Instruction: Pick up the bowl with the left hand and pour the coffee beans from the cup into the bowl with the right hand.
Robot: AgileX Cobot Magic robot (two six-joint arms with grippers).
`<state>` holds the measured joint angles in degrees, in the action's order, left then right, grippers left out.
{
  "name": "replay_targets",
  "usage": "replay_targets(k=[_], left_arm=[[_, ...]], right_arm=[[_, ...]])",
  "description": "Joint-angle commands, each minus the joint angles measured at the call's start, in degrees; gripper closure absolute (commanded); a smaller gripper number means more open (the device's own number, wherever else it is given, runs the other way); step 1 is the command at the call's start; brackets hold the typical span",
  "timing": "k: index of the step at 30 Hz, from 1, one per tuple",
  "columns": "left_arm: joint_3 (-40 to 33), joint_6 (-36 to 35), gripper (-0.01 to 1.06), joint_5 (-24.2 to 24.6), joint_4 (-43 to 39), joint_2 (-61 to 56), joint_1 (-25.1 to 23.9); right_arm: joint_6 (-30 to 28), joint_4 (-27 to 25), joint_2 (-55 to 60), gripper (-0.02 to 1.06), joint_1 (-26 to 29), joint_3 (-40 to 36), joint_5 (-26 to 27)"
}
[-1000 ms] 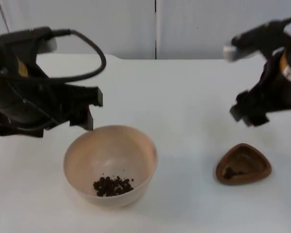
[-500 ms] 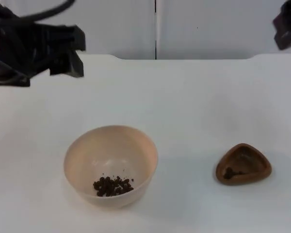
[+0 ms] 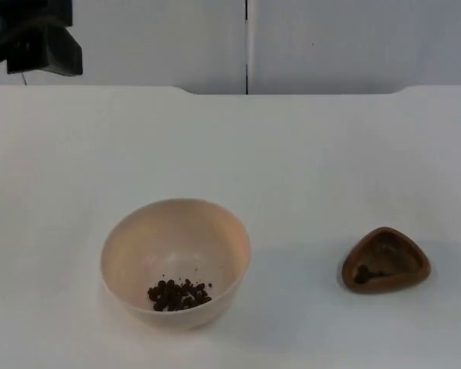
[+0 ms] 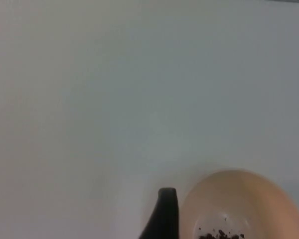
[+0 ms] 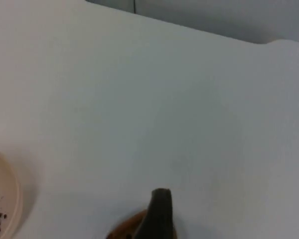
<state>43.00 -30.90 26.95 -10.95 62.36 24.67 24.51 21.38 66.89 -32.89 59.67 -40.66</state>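
A beige bowl (image 3: 175, 254) stands on the white table at the front left, with a small heap of coffee beans (image 3: 179, 294) in its bottom. The brown cup (image 3: 385, 260) stands upright at the front right with a few beans left inside. My left gripper (image 3: 37, 44) hangs raised at the far left back, well away from the bowl (image 4: 249, 199). In the left wrist view the left gripper (image 4: 162, 215) is beside the bowl's rim, with nothing held. My right gripper (image 5: 157, 214) is raised behind the cup (image 5: 123, 231), holding nothing; the bowl (image 5: 4, 194) lies off to its side.
The white table top (image 3: 292, 154) runs back to the grey partition wall (image 3: 330, 42). A dark vertical seam (image 3: 247, 46) divides the wall near the middle.
Both arms have pulled up and back toward the corners. The left one is now at the far left edge and the right one has gone out of the top view. Bowl and cup have not moved.
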Motion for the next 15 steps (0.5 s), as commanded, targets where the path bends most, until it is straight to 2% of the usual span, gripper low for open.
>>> replay_targets(k=[1,9,15], left_arm=[[0.03,0.64,0.31,1.55,-0.47,-1.60,-0.09],[0.03,2.88,0.31,4.91,-0.18,-7.34,-0.09],[0.03,8.84,0.31,6.85,4.31,-11.29,-0.09]], right_arm=[[-1.04,-1.10,-2.10,0.31,-0.28,-0.84,-0.27],[-1.04,-1.10,-12.22,0.31,-0.28,-7.47,-0.27],[-1.04,-2.87,-19.54,0.31,-0.28,-12.60,0.13]])
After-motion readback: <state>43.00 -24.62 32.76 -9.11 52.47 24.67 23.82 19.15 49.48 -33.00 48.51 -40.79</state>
